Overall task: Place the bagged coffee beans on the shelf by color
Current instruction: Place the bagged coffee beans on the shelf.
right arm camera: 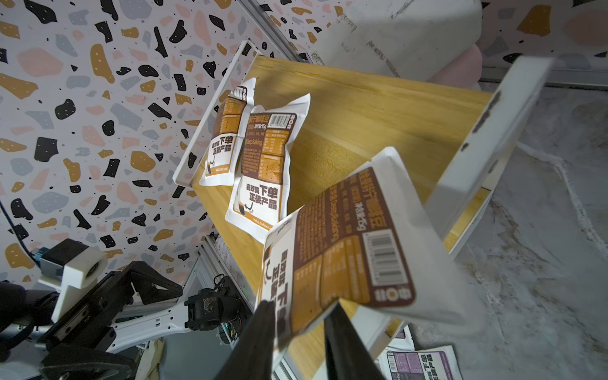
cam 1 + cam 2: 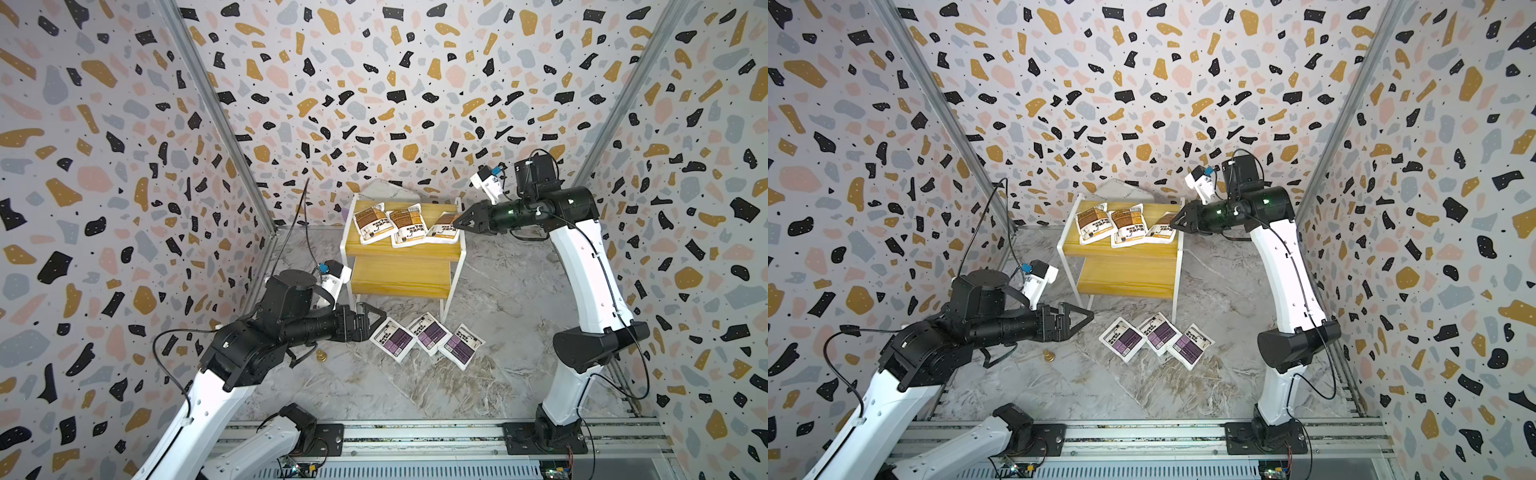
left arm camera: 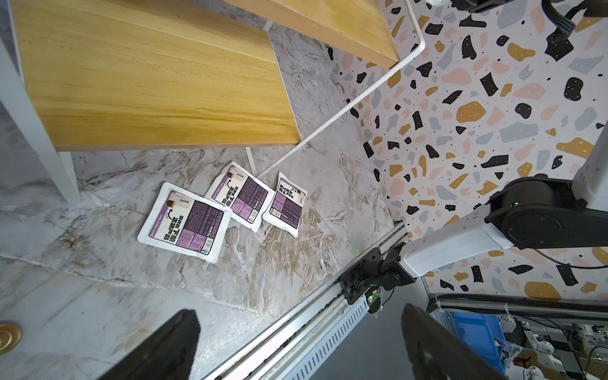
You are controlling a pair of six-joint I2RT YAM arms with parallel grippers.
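Front-left of the small two-tier yellow wood-grain shelf (image 2: pixel 399 282) on its thin white frame: black left gripper (image 2: pixel 376 320), spread wide, empty. In front of the shelf, on the grey marbled tabletop (image 2: pixel 415 386): three flat white purple-panelled pouches (image 2: pixel 430 332). On its top board: three brown-orange-panelled pouches (image 2: pixel 408 226), the rightmost pouch (image 1: pixel 345 246) tilted between the black right gripper (image 2: pixel 459 222) fingers (image 1: pixel 260 329); pinched or loose, cannot tell.

The left arm (image 2: pixel 232 399) and the right arm (image 2: pixel 582 266) are showing white link shells joined by rounded black motor housings. The left gripper (image 2: pixel 376 323) and the right gripper (image 2: pixel 456 222) are showing black triangular fingers. Just behind each, a white camera bracket (image 2: pixel 484 180) is carrying a blue plug. Thin black cables (image 2: pixel 611 291) are trailing back from the wrists, and a green light (image 2: pixel 510 211) is glowing behind the right gripper.
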